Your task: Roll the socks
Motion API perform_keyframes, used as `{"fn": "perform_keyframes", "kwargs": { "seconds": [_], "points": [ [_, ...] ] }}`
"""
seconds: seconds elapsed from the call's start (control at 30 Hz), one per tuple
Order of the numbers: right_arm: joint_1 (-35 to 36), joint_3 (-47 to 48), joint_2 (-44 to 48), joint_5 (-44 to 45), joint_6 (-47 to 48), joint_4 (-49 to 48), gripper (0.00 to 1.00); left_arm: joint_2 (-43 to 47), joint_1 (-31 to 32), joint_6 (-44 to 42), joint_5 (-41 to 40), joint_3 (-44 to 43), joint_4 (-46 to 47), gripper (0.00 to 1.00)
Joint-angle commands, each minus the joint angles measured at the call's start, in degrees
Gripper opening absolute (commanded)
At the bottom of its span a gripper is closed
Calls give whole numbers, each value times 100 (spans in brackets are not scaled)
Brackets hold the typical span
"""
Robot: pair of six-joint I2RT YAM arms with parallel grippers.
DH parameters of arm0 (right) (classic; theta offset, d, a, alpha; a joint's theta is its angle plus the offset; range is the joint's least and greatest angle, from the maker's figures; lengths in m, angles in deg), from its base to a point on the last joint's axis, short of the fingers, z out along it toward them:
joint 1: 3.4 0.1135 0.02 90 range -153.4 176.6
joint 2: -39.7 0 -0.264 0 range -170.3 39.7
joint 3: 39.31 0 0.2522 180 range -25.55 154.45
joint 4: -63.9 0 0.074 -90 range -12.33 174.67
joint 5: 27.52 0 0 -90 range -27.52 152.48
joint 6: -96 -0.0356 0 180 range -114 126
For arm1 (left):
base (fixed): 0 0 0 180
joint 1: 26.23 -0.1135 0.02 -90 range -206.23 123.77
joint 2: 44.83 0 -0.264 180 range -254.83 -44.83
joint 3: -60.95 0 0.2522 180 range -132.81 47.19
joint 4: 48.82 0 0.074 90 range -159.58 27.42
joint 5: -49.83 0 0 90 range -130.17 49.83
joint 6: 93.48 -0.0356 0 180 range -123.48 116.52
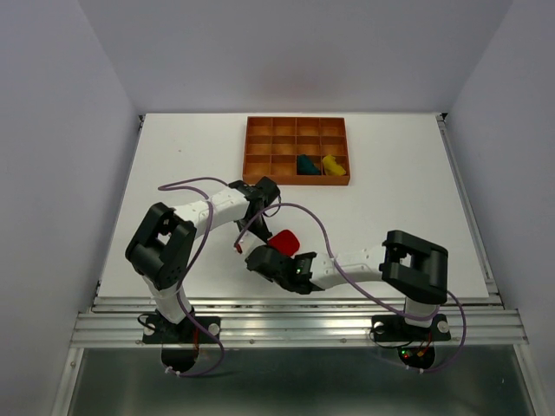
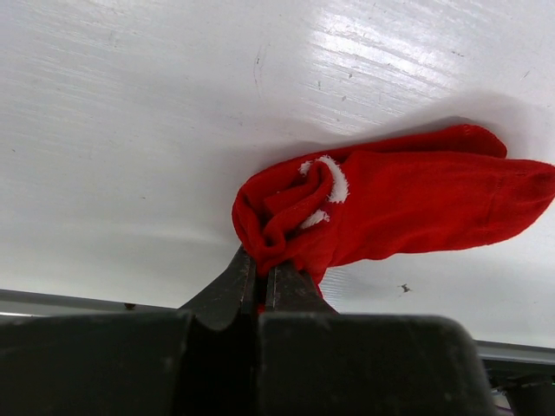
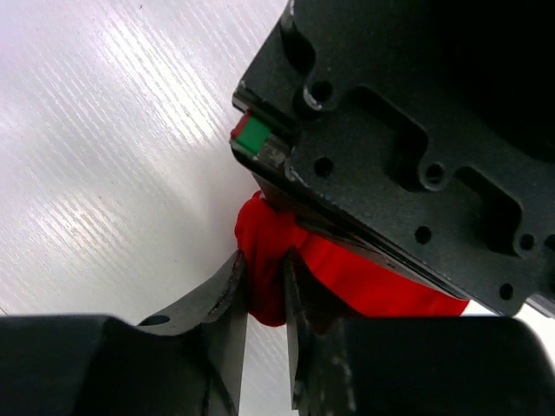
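Currently red sock (image 2: 390, 208) nipped by left pincer (image 2: 260, 279) and right pincer (image 3: 265, 290).

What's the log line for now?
red sock: one end rolled | left gripper, right gripper: shut on it | teal sock, yellow sock: in tray

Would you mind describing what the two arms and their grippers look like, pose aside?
Both the left arm and the right arm have white tubular links and chunky black joint housings. A thin purple cable loops loosely along each. The left gripper and right gripper are black, with flat tapered fingers; the left's housing carries a small green-and-red mark.
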Motion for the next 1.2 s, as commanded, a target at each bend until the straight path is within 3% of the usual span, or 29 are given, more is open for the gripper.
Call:
{"fn": "perform_keyframes", "kwargs": {
  "seconds": [0.0, 0.07, 0.13, 0.37, 0.57, 0.63, 0.67, 0.87, 1.17],
  "points": [
    [56, 94, -120, 231, -348, -63, 21, 159, 70, 76, -114, -130, -199, 0],
    [56, -73, -76, 188, -568, -204, 13, 195, 61, 76, -105, -121, -164, 0],
    [-15, -258, 12, -23, -841, -230, 11, 239, 61, 67, -97, -104, -128, 5],
    [-401, -706, 451, -857, -1491, -573, 4, 686, 44, 50, -428, -165, -6, 37],
    [-787, -1066, 697, -1666, -1746, -1090, 4, 1135, -26, -29, -737, -262, 92, 56],
    [-946, -1233, 759, -2166, -1878, -1214, 4, 1372, -97, -29, -791, -157, 135, 74],
    [-1094, -1295, 811, -2360, -1896, -1310, 4, 1555, -149, -47, -782, -78, 240, 99],
    [-1658, -1532, 926, -3757, -2221, -1776, 4, 2128, -316, -108, -571, 564, 680, 99],
    [-1966, -1489, 470, -4515, -2555, -1909, 3, 2410, -448, -161, -369, 1100, 935, 99]
  ]
}}
